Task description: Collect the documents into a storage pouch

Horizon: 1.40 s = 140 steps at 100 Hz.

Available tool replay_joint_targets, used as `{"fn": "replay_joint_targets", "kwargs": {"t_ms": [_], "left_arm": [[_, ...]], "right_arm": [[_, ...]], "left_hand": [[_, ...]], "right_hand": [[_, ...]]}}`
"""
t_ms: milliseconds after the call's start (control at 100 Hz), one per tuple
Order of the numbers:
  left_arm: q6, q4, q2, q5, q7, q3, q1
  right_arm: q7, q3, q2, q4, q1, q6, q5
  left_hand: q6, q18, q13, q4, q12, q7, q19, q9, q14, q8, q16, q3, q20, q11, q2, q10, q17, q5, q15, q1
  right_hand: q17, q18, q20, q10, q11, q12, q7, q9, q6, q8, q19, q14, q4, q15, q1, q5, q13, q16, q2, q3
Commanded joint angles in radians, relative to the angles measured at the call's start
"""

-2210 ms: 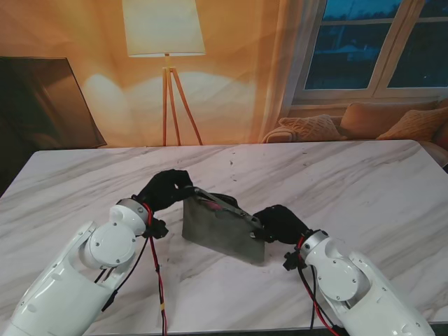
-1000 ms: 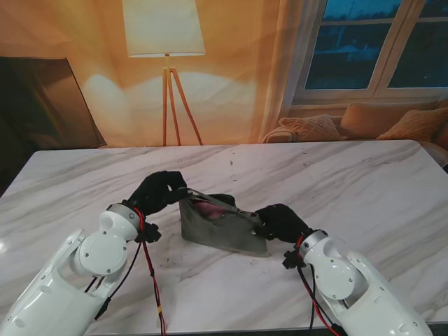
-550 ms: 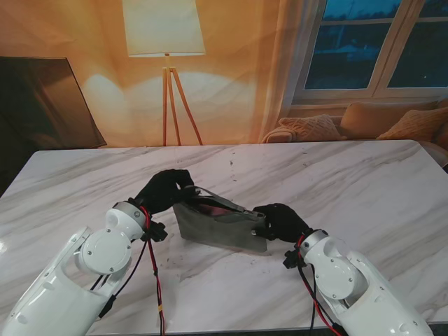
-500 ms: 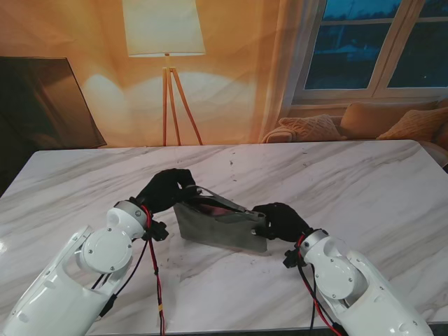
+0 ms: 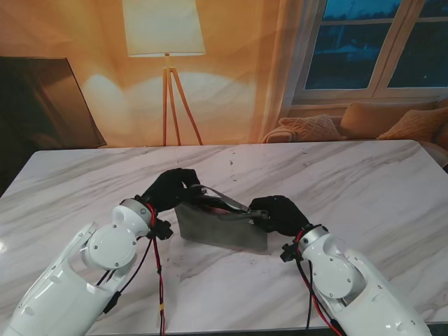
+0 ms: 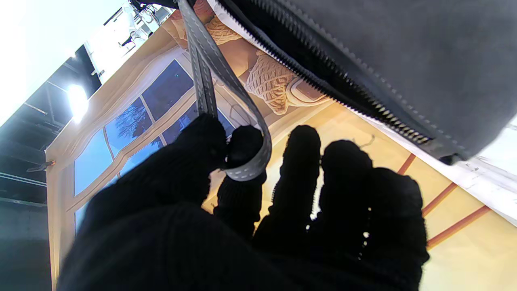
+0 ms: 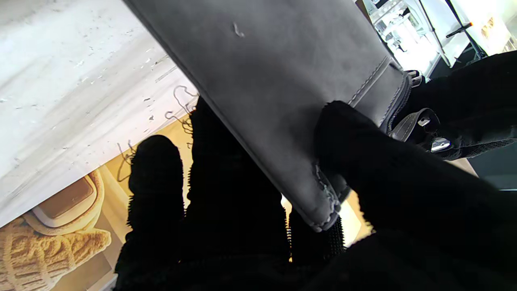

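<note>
A grey storage pouch stands on edge in the middle of the marble table, its zipper open at the top with something reddish inside. My left hand, in a black glove, is shut on the pouch's grey strap loop at the left end. In the left wrist view the pouch shows its open zipper teeth. My right hand is shut on the pouch's right top corner; in the right wrist view the thumb presses the pouch wall against the fingers. The left hand appears beyond it there.
Behind the table stand a floor lamp, a dark panel on the left, and a window with cushions on the right. Red and black cables hang along my left arm.
The pouch was lifted slightly. Both hands kept their hold and shifted slightly, the left one to the right and the right one up.
</note>
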Motion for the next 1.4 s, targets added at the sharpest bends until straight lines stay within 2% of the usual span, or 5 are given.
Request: {"fn": "replay_joint_targets", "kwargs": {"t_ms": [0, 110, 290, 1010, 1390], "left_arm": [[0.006, -0.002, -0.004, 0.005, -0.016, -0.005, 0.004], [0.013, -0.004, -0.003, 0.015, -0.013, -0.016, 0.013], [0.025, -0.002, 0.001, 0.038, -0.018, -0.037, 0.024], [0.051, -0.019, 0.011, 0.127, -0.006, -0.153, 0.106], [0.053, 0.005, 0.008, 0.190, 0.043, -0.221, 0.142]], "right_arm": [[0.013, -0.004, -0.006, -0.005, -0.001, 0.012, 0.003], [-0.002, -0.005, -0.007, 0.001, -0.003, 0.016, -0.009], [-0.032, 0.000, -0.012, 0.006, -0.006, 0.025, -0.026], [-0.026, 0.026, -0.008, -0.004, -0.023, 0.052, -0.047], [-0.022, 0.029, -0.006, -0.002, -0.033, 0.073, -0.050]], "left_hand": [[0.008, -0.067, -0.005, 0.013, -0.013, 0.028, 0.011, -0.011, 0.078, 0.010, -0.001, 0.006, -0.006, -0.003, 0.027, -0.010, -0.005, 0.002, 0.001, 0.015], [0.009, -0.067, -0.003, 0.013, -0.013, 0.028, 0.011, -0.010, 0.077, 0.009, -0.001, 0.006, -0.006, -0.002, 0.025, -0.011, -0.005, 0.003, 0.001, 0.015], [0.010, -0.068, -0.004, 0.013, -0.013, 0.028, 0.011, -0.010, 0.077, 0.009, -0.001, 0.007, -0.006, -0.002, 0.027, -0.011, -0.004, 0.004, 0.002, 0.015], [0.012, -0.067, -0.002, 0.014, -0.012, 0.028, 0.012, -0.009, 0.078, 0.009, 0.000, 0.009, -0.005, 0.001, 0.024, -0.010, -0.003, 0.006, 0.004, 0.013], [0.011, -0.067, 0.000, 0.017, -0.012, 0.029, 0.013, -0.007, 0.077, 0.004, -0.001, 0.018, -0.005, 0.002, 0.015, -0.008, -0.001, 0.009, 0.005, 0.008]], "right_hand": [[0.024, -0.009, 0.014, 0.031, 0.007, 0.008, 0.063, 0.052, -0.016, -0.007, 0.044, -0.012, 0.017, 0.034, 0.072, 0.062, 0.042, 0.010, 0.037, -0.012], [0.051, -0.002, 0.006, 0.047, 0.000, -0.004, 0.067, 0.093, 0.008, -0.022, 0.066, -0.002, 0.027, 0.042, 0.106, 0.091, 0.077, 0.003, 0.003, 0.006], [0.079, 0.001, -0.015, 0.071, -0.005, -0.012, 0.078, 0.135, 0.037, -0.041, 0.098, 0.011, 0.022, 0.044, 0.110, 0.122, 0.116, -0.021, -0.040, 0.057], [0.076, 0.005, -0.028, 0.080, 0.037, 0.028, 0.095, 0.146, 0.007, 0.044, 0.130, 0.009, 0.024, 0.103, 0.118, 0.175, 0.116, -0.015, -0.034, 0.082], [0.071, 0.003, -0.029, 0.079, 0.042, 0.034, 0.087, 0.142, 0.005, 0.062, 0.132, 0.010, 0.025, 0.112, 0.118, 0.178, 0.112, -0.013, -0.031, 0.081]]}}
